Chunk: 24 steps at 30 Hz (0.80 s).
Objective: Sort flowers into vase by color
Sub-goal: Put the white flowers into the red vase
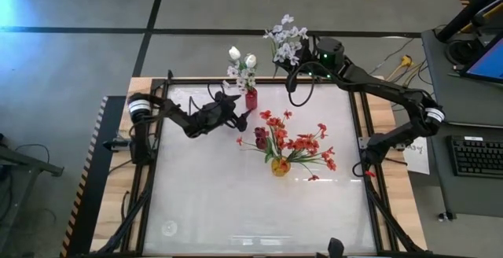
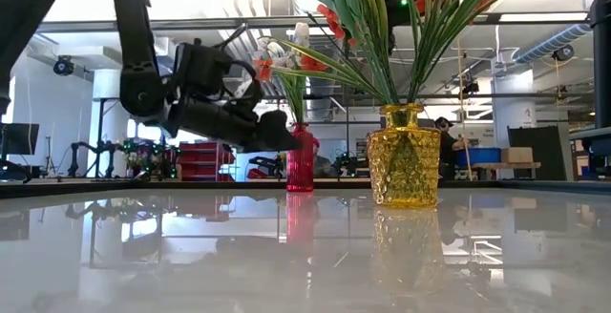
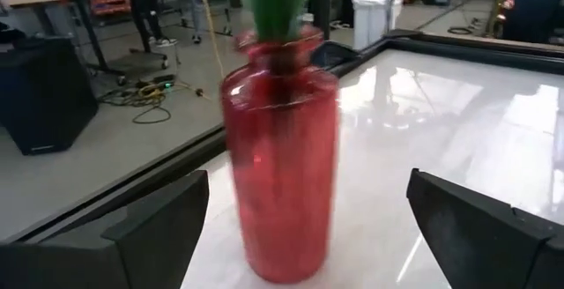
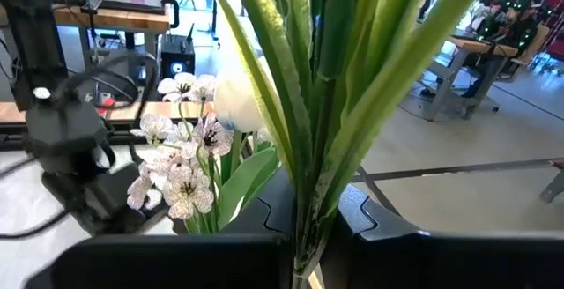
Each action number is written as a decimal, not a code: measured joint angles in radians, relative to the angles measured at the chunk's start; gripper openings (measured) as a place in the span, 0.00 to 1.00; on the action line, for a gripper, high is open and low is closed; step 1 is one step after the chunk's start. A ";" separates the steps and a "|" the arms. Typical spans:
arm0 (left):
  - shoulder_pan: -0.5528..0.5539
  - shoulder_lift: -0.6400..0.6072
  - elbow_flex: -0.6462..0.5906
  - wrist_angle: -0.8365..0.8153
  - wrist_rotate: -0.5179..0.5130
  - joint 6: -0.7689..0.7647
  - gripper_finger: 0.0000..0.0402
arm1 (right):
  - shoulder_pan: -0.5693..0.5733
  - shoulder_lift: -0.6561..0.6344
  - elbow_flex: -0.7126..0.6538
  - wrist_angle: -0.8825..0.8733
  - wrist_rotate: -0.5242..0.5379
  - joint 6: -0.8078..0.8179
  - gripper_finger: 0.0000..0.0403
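High view, layout: red vase [image 1: 251, 99] stands in the upper middle of the frame with white tulips [image 1: 242, 56] and small white blossoms in it; yellow vase [image 1: 280, 166] sits near the centre, holding red-orange blossom clusters [image 1: 302, 142] and a dark red tulip [image 1: 260, 137].
Left gripper: left gripper [image 1: 236, 107] is at the red vase, left of it in the high view; the left wrist view shows its fingers [image 3: 150, 227] spread wide with the vase between them, apart from the glass on both sides.
Right gripper: right gripper [image 4: 304, 254] is pinched tight on a bunch of green stems [image 4: 326, 104], holding a white spray [image 1: 286, 39] at the upper edge of the table frame [image 1: 314, 79], above and right of the red vase.
Risk, tipping: the red vase is narrow and top-heavy with stems; if the left jaws close off-centre or nudge it first, it could topple or slide on the glossy table top [image 1: 236, 203].
Risk, insertion: the right arm's bundle looks thick, and the vase mouth is already partly filled, so stems could catch the rim and push the vase over.
Risk, collision: both arms would converge on one vase; the spray's leaves may snag the left arm.
Hedge: how many stems the right gripper holds is hard to tell.
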 joint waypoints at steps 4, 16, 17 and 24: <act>0.007 0.065 0.008 0.109 0.002 -0.015 0.92 | -0.002 0.009 0.000 0.008 0.000 0.000 0.04; 0.026 0.222 0.091 0.274 0.002 -0.006 0.92 | -0.002 0.010 0.000 0.012 0.000 0.005 0.04; 0.030 0.224 0.098 0.280 0.002 -0.006 0.92 | -0.002 0.010 0.000 0.012 0.001 0.006 0.04; 0.046 0.226 0.135 0.261 0.003 -0.008 0.92 | -0.002 0.010 0.000 0.016 0.002 0.006 0.04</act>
